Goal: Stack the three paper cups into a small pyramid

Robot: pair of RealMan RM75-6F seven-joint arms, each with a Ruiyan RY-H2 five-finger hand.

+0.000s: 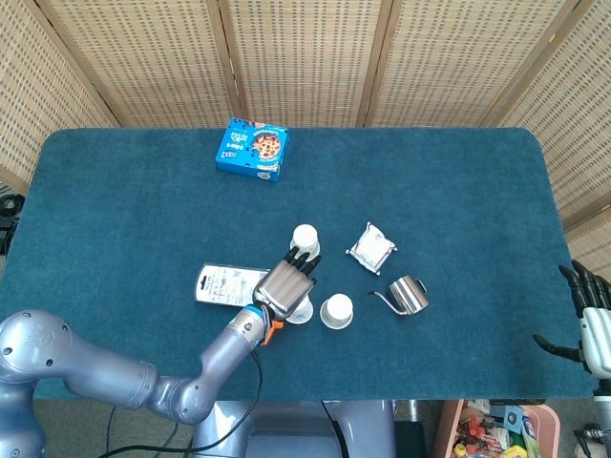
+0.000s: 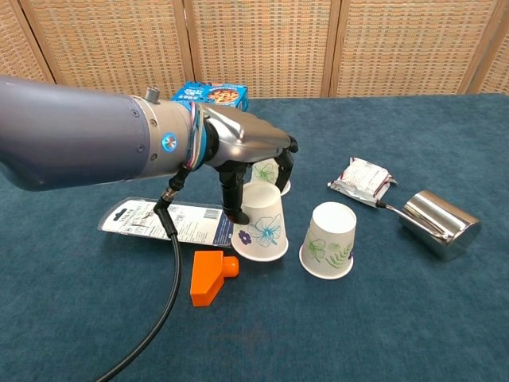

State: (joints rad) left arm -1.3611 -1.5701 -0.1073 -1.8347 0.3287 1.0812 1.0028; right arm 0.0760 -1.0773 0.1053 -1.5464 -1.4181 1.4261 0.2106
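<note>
Three white flower-printed paper cups are upside down, two of them standing on the blue table. My left hand [image 2: 246, 159] [image 1: 284, 283] grips the top of the middle cup [image 2: 261, 225], which is just above the table beside the right-hand cup [image 2: 329, 239] [image 1: 336, 310]. The third cup [image 2: 271, 172] [image 1: 305, 237] stands just behind the hand. My right hand [image 1: 589, 320] hangs off the table's right edge, fingers spread and holding nothing.
An orange plastic piece [image 2: 210, 276] lies just in front of the held cup. A flat packaged card [image 2: 167, 220] is to the left, a foil packet [image 2: 363, 177] and steel pitcher [image 2: 436, 216] to the right. A blue cookie box [image 1: 252, 149] sits at the back.
</note>
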